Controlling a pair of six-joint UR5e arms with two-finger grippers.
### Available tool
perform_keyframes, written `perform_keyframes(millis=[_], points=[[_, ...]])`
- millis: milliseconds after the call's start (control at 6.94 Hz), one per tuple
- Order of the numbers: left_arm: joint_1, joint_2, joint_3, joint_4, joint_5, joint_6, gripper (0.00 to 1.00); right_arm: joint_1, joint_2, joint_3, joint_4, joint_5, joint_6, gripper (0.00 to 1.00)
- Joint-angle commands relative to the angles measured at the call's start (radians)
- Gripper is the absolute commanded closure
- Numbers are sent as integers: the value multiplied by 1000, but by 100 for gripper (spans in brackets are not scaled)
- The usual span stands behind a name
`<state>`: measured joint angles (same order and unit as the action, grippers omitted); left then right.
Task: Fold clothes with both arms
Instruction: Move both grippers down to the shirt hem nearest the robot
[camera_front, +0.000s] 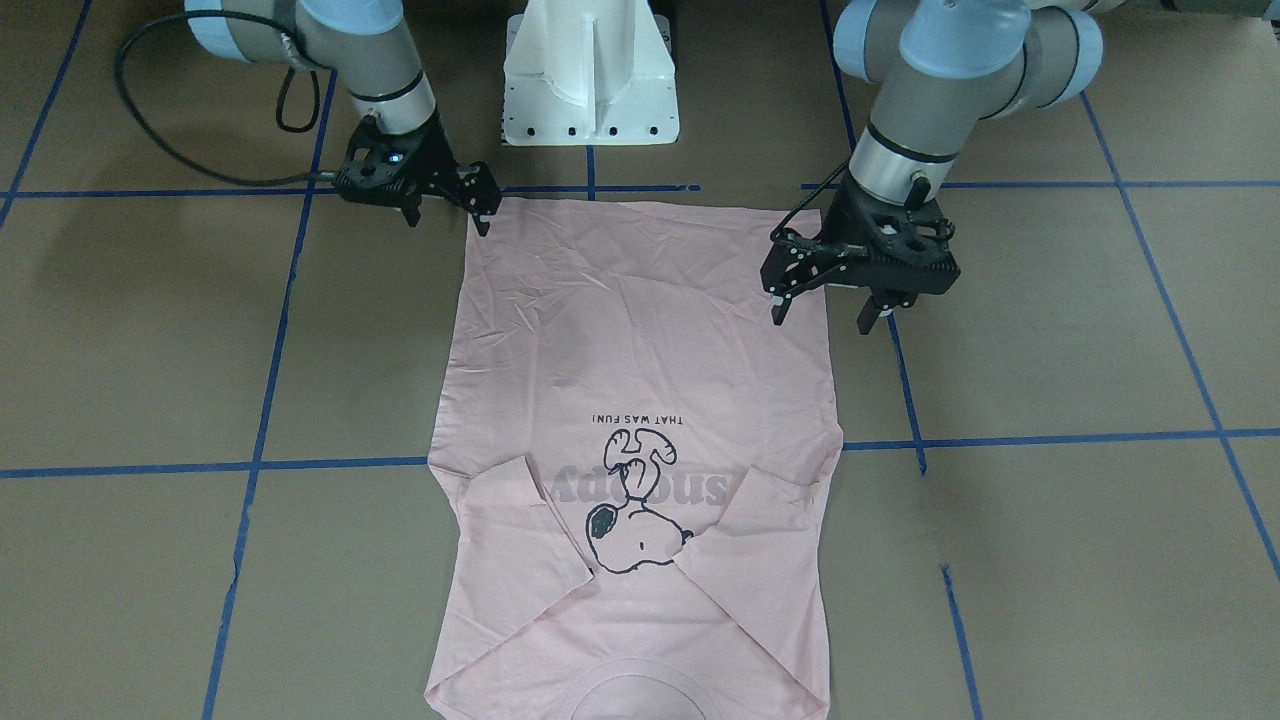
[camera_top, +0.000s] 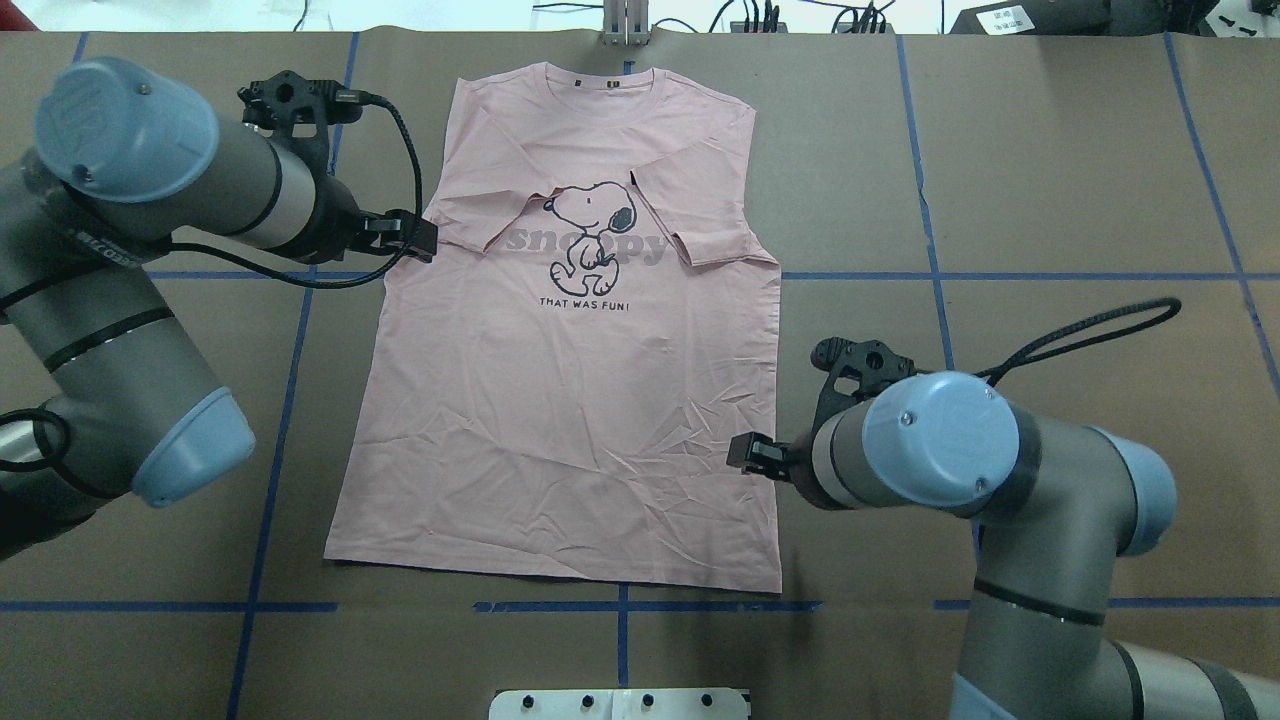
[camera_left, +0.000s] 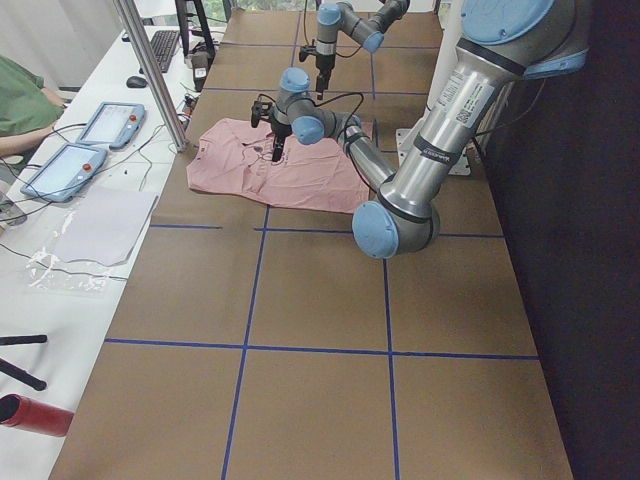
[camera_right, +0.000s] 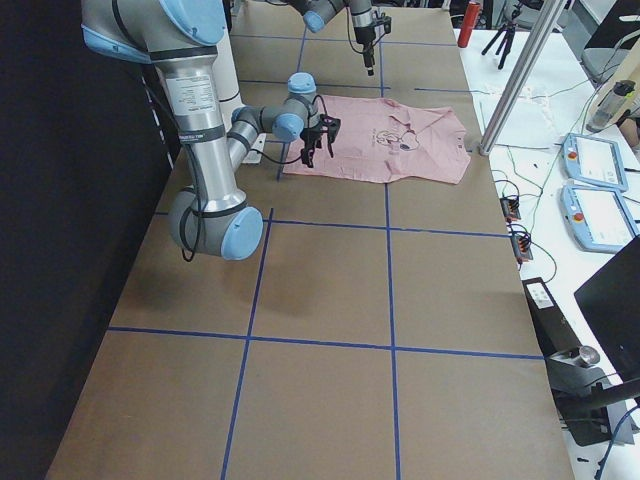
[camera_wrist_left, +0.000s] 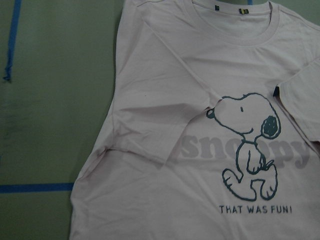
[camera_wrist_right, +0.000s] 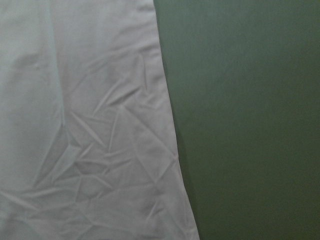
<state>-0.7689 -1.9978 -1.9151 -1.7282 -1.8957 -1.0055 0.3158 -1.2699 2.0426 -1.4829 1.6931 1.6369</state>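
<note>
The pale pink T-shirt (camera_front: 640, 330) lies flat on the brown table, front up, with both sleeves folded in on either side of the dog drawing (camera_top: 590, 230). Its collar is far from the robot and its hem is near. My left gripper (camera_front: 823, 315) is open and empty, raised over the shirt's left side edge; in the overhead view it (camera_top: 415, 238) sits by the folded left sleeve. My right gripper (camera_front: 450, 215) is open and empty, low beside the shirt's right edge near the hem (camera_top: 745, 455). The right wrist view shows that wrinkled edge (camera_wrist_right: 165, 125).
The white pedestal base (camera_front: 590, 80) stands just behind the hem. Blue tape lines (camera_front: 260, 400) grid the table. A side bench with tablets (camera_left: 110, 125) and a metal post (camera_left: 150, 70) runs along the collar side. A black cable (camera_top: 400, 170) loops off the left wrist.
</note>
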Motion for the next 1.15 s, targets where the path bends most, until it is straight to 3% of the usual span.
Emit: perform_keyframes(millis=[0, 1009], points=[[-3, 30, -32, 18, 3, 30, 0, -136, -8, -31, 0, -85, 63, 0], [-3, 31, -32, 18, 1, 27, 0, -132, 10, -94, -2, -76, 49, 6]])
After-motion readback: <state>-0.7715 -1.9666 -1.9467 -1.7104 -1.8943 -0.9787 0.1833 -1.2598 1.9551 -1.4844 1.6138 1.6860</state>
